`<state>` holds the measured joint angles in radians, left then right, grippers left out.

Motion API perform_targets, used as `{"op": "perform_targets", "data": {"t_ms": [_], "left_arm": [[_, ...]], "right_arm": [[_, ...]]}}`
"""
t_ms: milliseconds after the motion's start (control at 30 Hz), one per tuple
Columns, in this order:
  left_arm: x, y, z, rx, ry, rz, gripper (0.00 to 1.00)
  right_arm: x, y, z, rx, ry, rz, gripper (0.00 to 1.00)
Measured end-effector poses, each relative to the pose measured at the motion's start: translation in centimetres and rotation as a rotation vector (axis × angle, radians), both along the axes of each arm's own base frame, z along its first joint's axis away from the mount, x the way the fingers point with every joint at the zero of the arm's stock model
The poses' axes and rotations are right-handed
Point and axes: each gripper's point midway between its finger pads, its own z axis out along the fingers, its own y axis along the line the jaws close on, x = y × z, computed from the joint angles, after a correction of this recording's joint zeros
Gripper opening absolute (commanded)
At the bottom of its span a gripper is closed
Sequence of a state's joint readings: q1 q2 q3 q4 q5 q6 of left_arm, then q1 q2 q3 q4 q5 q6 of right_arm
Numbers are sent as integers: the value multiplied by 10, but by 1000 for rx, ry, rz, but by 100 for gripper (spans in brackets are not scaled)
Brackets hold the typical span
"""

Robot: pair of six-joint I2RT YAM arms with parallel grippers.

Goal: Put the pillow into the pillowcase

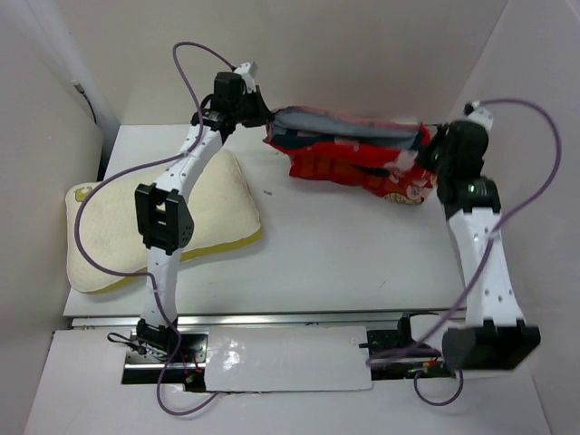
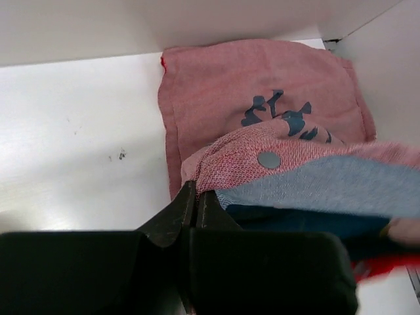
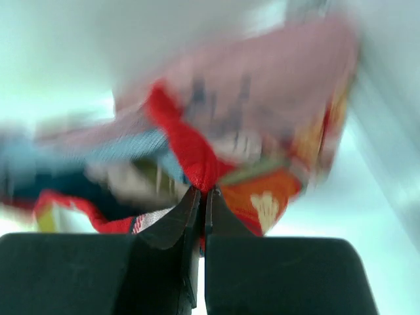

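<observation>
Presently, item one: pillow [image 1: 222, 204], cream-white with a yellowish edge, lying flat at about 9 o'clock on the white table [image 1: 344, 245]. The left arm crosses above it, and a small yellow mark shows at its far left corner. Item two: pillowcase [image 1: 353, 154], bunched into a long strip at 12 to 1 o'clock, well apart from the pillow. It is strung between the two arms, with the red printed side toward the camera and a pink and blue-grey layer along the top. Item three: left gripper [image 1: 265, 125], at the strip's 9 o'clock end. In the left wrist view its fingers [image 2: 195, 197] are pressed together on the pink woven edge of the pillowcase [image 2: 262, 92]. A round grey stud [image 2: 268, 159] sits just beyond the tips, and the dull pink reverse with dark blue marks is spread flat on the table [image 2: 79, 131] behind. Item four: right gripper [image 1: 419, 165], at the strip's 3 o'clock end. The right wrist view is blurred, but its fingers [image 3: 200, 197] meet on a red fold of the pillowcase [image 3: 197, 147], with orange print to the right of that fold.
</observation>
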<state>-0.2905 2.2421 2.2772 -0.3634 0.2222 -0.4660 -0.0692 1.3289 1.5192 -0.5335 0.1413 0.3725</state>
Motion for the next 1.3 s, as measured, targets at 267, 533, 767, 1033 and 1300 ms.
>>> {"op": "perform_targets", "data": {"t_ms": [267, 533, 767, 1033, 1300], "left_arm": [[-35, 19, -101, 90, 260, 44, 66], [-77, 54, -114, 206, 381, 126, 100], [-145, 96, -5, 206, 176, 233, 100], [-235, 124, -131, 359, 435, 267, 100], [-223, 114, -180, 335, 494, 254, 0]], "right_arm": [[-150, 78, -182, 153, 433, 199, 43], [-212, 143, -200, 101, 569, 594, 66], [-198, 174, -210, -5, 563, 743, 75], [-141, 208, -239, -132, 586, 767, 77], [-100, 218, -253, -219, 556, 763, 82]]}}
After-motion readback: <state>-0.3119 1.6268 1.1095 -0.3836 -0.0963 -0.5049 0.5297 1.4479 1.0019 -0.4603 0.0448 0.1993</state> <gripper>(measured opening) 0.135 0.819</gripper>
